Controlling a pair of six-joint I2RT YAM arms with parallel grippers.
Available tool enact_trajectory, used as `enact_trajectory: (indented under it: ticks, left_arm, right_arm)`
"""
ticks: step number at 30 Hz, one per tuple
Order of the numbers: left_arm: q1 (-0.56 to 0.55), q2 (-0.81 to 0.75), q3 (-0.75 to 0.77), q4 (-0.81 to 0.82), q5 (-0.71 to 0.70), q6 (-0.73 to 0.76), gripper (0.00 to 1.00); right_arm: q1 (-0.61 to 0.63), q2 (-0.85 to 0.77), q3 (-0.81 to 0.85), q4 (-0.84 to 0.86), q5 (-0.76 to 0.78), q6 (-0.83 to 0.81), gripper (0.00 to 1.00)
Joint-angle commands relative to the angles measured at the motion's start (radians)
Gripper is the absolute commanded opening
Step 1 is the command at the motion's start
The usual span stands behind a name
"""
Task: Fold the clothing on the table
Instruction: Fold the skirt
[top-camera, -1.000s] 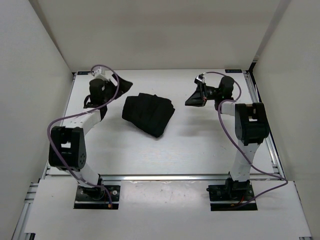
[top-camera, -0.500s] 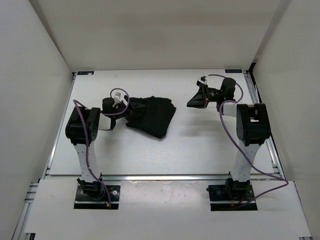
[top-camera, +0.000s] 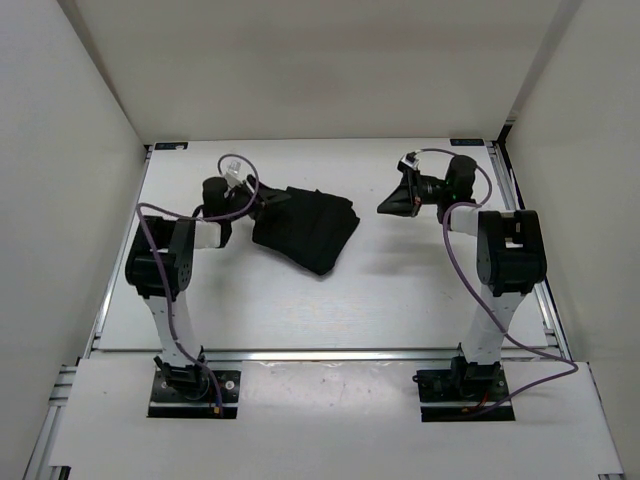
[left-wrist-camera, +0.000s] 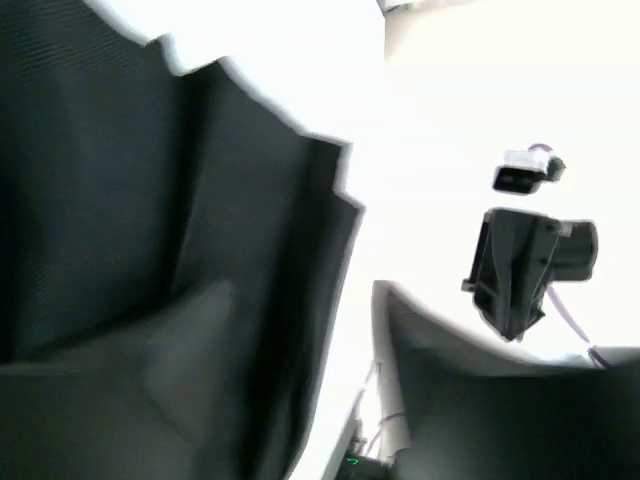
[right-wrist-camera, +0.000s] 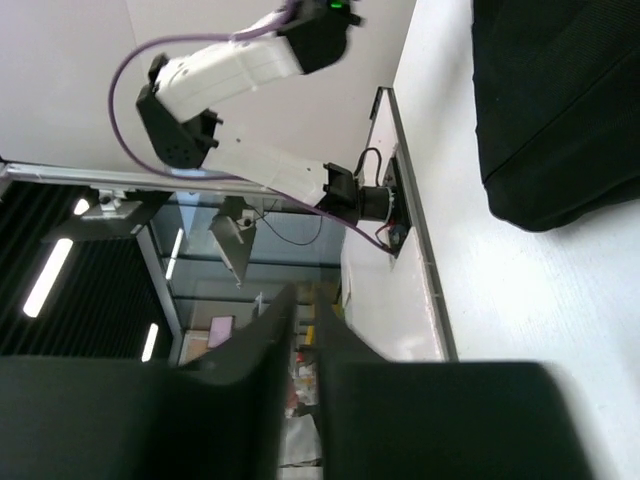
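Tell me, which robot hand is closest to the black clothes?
The left gripper: it is at the clothing's left edge; the right gripper hangs apart, white table between them.

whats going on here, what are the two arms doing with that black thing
Two arms are set to fold the black clothing lying bunched on the white table. The left gripper is at the clothing's left edge with its jaws apart, no grip visible yet. The right gripper hangs off to the right, clear of the fabric, jaws nearly together and empty.
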Motion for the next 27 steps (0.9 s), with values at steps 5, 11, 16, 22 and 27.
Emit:
enact_trajectory:
  ticks: [5,11,16,22,27]
  left_arm:
    - [-0.082,-0.164,0.128,-0.045,0.019,0.057,0.00]
    - [-0.127,-0.010,0.062,0.139,0.154,-0.126,0.00]
    - [-0.126,0.135,0.059,0.211,0.221,-0.184,0.00]
    - [-0.133,0.249,0.162,0.071,0.226,-0.099,0.00]
    - [-0.119,0.211,0.128,0.241,0.215,-0.225,0.00]
  right_arm:
    - [-0.011,-0.034,-0.018,0.024,-0.181,0.007,0.00]
    - [-0.012,-0.035,-0.012,0.027,-0.184,0.004,0.00]
    - [-0.020,-0.038,-0.014,0.003,-0.184,-0.005,0.00]
    - [-0.008,-0.040,0.000,-0.026,-0.183,-0.028,0.00]
    - [-0.008,-0.057,-0.011,-0.020,-0.184,-0.024,0.05]
